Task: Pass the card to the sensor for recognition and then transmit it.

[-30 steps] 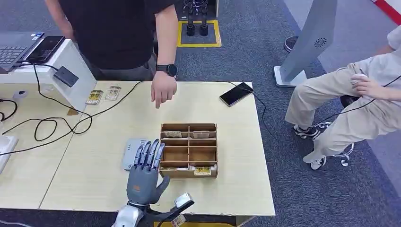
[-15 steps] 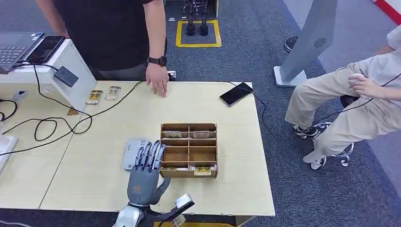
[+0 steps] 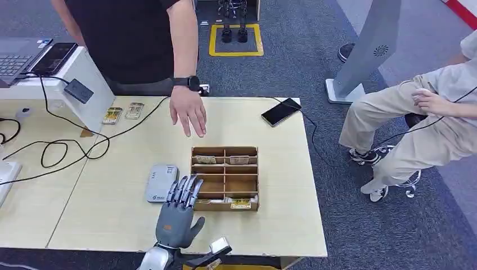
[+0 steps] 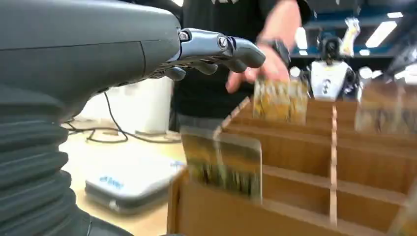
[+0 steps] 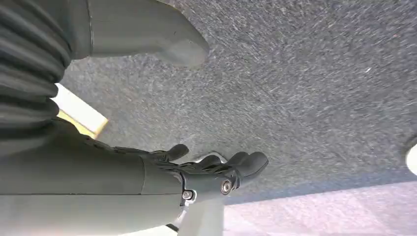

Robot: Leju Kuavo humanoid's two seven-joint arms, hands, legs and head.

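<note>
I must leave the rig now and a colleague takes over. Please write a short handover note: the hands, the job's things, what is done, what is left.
Left hand: open, holds nothing, fingers over the near-left corner of the wooden card box.
Right hand: holds nothing, hangs over the carpet.
Cards stand in the box slots. The grey sensor lies on the table, left of the box.
A person's hand hovers beyond the box.
Done: nothing yet.
Left: take a card, present it to the sensor, pass it on.

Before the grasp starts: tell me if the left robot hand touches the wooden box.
Cannot tell. In the head view the left robot hand overlaps the wooden box edge.
</note>
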